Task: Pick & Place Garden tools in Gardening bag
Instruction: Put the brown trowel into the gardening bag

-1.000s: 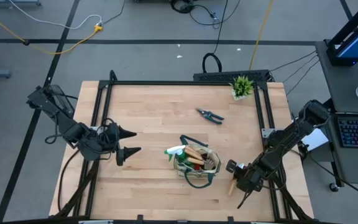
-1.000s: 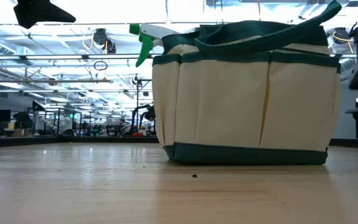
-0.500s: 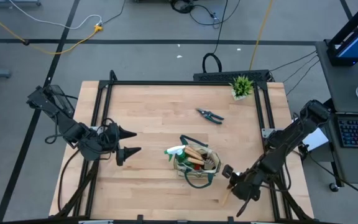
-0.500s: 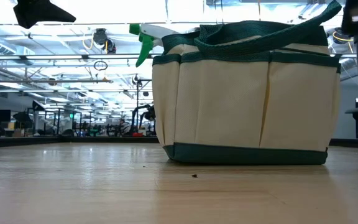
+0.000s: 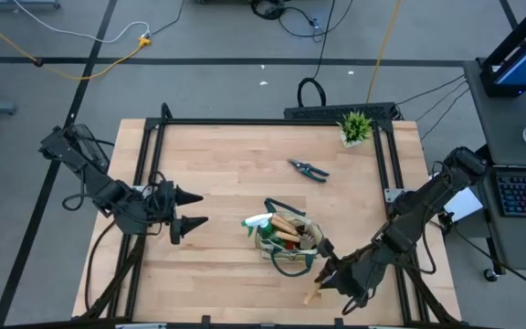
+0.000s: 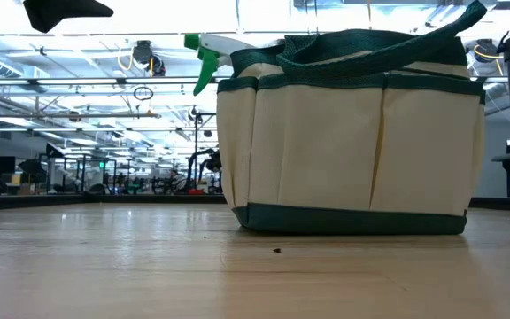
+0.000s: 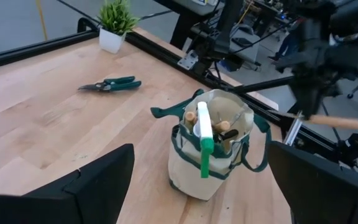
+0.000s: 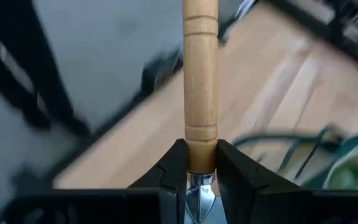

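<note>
**Spotter:** What have you got in hand?

**Me:** My right gripper (image 5: 325,285) is clamped on a wooden-handled tool (image 8: 200,81), down at the bag's four o'clock, near the front edge of the counter (image 5: 226,155). I can't tell from here which head the tool has. The bag (image 5: 289,239) sits just right of the counter's middle.

**Spotter:** How do you want to drop it?

**Me:** I think I should lift clear of the rim, come over the opening, then lower straight down. The spray bottle (image 5: 258,222) sticks out at the bag's nine o'clock, and handles already crowd the inside, so I'd aim for a gap. The loop handle (image 5: 292,266) on my side could snag.

**Spotter:** Anything else around?

**Me:** The shears (image 5: 309,169) lie at the bag's twelve o'clock, the potted plant (image 5: 355,126) beyond at one. My left gripper (image 5: 188,208) waits open at nine o'clock, well apart.
</note>
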`<state>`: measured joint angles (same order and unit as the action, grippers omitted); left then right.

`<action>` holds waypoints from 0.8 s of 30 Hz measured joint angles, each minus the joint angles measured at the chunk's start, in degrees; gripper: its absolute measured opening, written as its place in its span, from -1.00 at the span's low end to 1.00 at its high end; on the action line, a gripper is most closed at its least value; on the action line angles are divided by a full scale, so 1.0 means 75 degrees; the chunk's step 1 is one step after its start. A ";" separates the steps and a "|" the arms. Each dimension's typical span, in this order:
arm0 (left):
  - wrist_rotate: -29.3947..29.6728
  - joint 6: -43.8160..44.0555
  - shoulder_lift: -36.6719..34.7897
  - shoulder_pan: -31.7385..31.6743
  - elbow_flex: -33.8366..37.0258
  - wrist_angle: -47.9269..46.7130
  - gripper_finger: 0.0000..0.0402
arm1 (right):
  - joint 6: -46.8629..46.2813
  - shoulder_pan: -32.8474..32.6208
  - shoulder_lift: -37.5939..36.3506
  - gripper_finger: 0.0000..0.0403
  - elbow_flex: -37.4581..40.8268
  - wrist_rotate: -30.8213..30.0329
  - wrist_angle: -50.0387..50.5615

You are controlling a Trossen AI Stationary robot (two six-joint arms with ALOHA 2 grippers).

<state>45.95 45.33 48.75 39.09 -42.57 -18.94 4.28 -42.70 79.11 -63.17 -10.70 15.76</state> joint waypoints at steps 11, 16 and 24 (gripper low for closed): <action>0.0003 -0.0073 -0.0002 -0.0002 0.0000 0.0082 0.90 | -0.0801 0.0728 -0.0003 -0.73 -0.0159 0.0040 -0.4074; 0.0063 -0.0150 0.0000 -0.0001 0.0000 0.0089 0.87 | -0.0919 0.1161 -0.0003 -0.73 -0.0159 0.0049 -0.5470; 0.0061 -0.0717 0.0000 0.0000 0.0000 0.0372 0.86 | -0.1721 0.2056 -0.0003 -0.73 -0.0159 0.0237 -0.7128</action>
<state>46.41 39.95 48.75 39.09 -42.57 -16.15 -8.63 -27.27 79.09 -64.36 -8.92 -37.70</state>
